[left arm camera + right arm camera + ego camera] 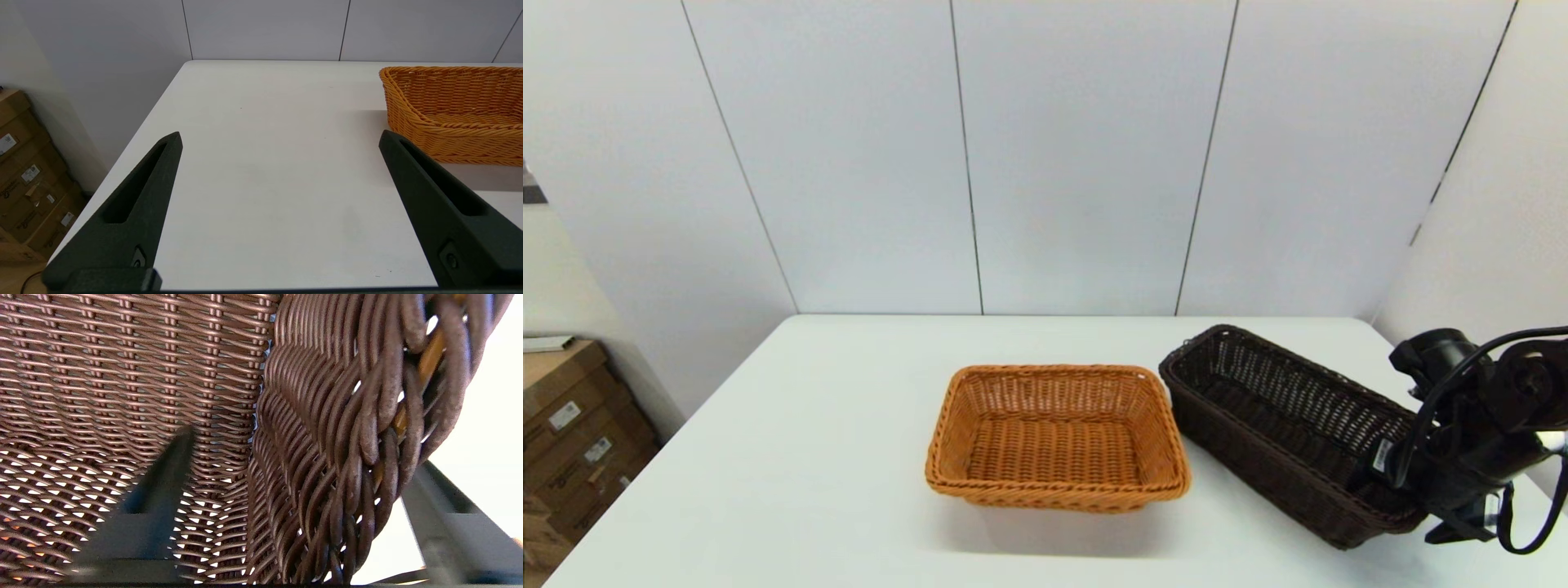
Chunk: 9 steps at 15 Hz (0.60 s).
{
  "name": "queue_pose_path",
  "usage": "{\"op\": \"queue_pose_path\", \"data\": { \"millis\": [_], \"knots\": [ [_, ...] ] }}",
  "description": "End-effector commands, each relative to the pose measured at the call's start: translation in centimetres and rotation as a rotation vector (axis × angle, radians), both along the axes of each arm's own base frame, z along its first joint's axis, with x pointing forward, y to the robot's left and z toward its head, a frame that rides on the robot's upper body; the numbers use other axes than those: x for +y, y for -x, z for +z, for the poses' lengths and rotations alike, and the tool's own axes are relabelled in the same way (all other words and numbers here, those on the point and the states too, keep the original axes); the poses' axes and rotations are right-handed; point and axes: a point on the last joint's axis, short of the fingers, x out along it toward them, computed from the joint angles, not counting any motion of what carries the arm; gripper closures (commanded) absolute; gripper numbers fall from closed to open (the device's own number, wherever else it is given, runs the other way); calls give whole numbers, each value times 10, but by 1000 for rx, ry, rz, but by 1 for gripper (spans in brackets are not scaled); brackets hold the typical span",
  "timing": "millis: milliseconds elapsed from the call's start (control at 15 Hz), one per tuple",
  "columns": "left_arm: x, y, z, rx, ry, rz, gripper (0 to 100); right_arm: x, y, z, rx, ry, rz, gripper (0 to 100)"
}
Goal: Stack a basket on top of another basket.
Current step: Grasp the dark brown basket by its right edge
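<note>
The orange-tan basket [1058,438] stands upright at the table's middle; its end also shows in the left wrist view [453,114]. Right beside it lies the dark brown basket [1282,429], set at an angle. My right gripper [1396,474] is at that basket's near right end. In the right wrist view the gripper [306,449] straddles the dark basket's end wall [327,437], one finger [163,490] inside and the other outside by the braided rim, with a gap showing, so it is open. My left gripper [281,139] hovers open over bare table left of the orange-tan basket.
The white table [809,457] has its right edge close behind my right arm. Cardboard boxes [572,425] stand on the floor off the table's left side. A panelled wall backs the table.
</note>
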Motion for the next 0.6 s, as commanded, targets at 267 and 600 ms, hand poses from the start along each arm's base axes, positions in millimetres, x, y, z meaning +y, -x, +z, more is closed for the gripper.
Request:
{"op": "queue_pose_path", "data": {
  "millis": [267, 600],
  "knots": [
    [0, 0, 0, 0, 0, 2, 0, -2, 0, 2, -6, 1, -12, 100],
    [0, 0, 0, -1, 0, 2, 0, -9, -3, 4, -33, -9, -73, 100]
  ]
}}
